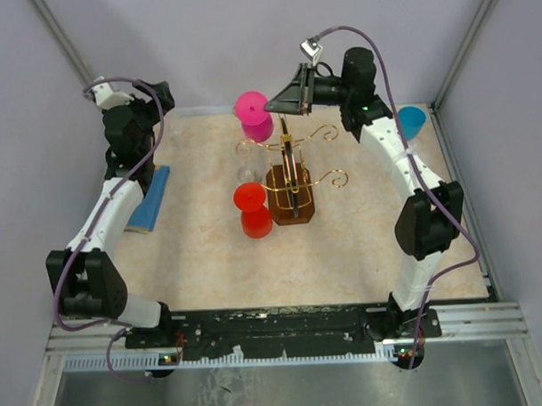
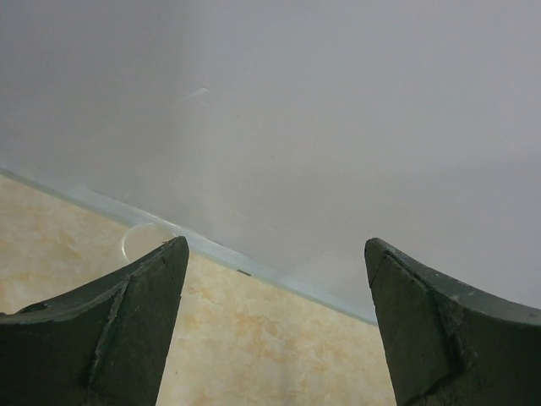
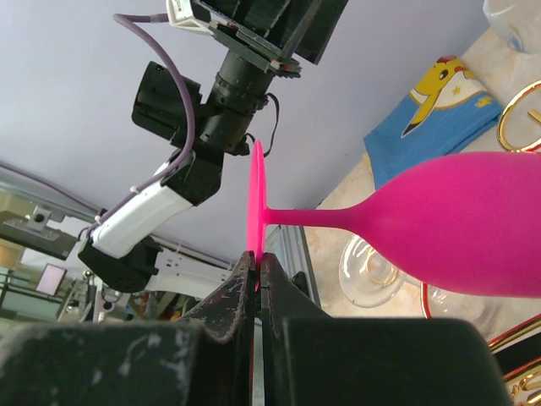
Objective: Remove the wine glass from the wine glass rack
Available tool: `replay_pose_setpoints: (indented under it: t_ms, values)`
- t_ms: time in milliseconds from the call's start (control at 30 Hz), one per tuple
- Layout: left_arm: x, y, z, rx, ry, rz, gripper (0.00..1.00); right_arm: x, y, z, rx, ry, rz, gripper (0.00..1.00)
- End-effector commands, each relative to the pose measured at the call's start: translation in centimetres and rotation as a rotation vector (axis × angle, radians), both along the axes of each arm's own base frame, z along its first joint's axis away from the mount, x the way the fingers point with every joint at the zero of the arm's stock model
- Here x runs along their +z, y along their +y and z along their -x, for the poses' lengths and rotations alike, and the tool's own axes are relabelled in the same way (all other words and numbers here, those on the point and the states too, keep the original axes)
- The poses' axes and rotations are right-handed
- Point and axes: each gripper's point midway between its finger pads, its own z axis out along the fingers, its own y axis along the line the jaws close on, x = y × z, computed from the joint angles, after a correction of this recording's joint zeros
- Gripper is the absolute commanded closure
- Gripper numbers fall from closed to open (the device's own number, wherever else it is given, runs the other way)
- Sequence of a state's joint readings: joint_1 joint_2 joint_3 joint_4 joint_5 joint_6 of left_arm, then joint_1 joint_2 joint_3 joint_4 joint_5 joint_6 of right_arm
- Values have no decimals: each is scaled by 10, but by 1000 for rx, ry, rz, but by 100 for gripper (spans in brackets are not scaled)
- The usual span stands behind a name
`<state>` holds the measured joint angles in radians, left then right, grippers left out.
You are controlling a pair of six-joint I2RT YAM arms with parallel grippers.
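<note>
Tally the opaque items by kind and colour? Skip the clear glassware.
Pink wine glass: 1
Red wine glass: 1
Blue cup: 1
Blue cloth: 1
Gold wine glass rack: 1
Total: 5

pink wine glass [image 3: 456, 220] bowl cut by right edge, blue cloth [image 3: 435, 114] partly hidden

Pretty much nothing to read here: no words, numbers or brand names I can make out in any view. Closest thing is a print on the blue cloth [image 3: 427, 135] lying on the worktop [image 1: 211, 267]: a yellow cartoon critter [image 3: 441, 78] with pointy ears, seen from the right wrist camera.
</note>
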<state>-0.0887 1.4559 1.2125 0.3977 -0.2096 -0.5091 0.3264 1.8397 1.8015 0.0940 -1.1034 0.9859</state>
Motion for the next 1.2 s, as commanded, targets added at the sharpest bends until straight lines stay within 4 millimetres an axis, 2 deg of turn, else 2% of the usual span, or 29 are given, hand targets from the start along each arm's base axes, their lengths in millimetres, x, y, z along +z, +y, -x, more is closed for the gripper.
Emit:
replay_pose_setpoints:
  t_ms: [0,267,400,533,567,667,767,900,1167]
  values:
    - [34,-4,11,-35,-67,26,9,53,-9,19,-9,-182,-31,100]
    - [51,-22,18,-138,-50,79,12,73,-13,31,9,-272,-51,100]
    - [59,-30,25,-183,-27,121,13,88,-18,50,43,-366,-77,100]
    - [71,-41,42,-253,-11,183,13,97,-23,70,72,-450,-94,100]
    - [72,-45,45,-277,4,200,13,96,-23,72,76,-463,-93,100]
    - [69,-66,55,-402,67,278,11,108,-30,93,94,-535,-109,100]
    - [62,-85,65,-533,141,381,10,109,-31,105,114,-565,-114,100]
    - [64,-111,79,-699,214,502,7,110,-30,115,125,-590,-109,100]
    - [97,-137,121,-936,238,666,0,106,-19,122,156,-609,-96,100]
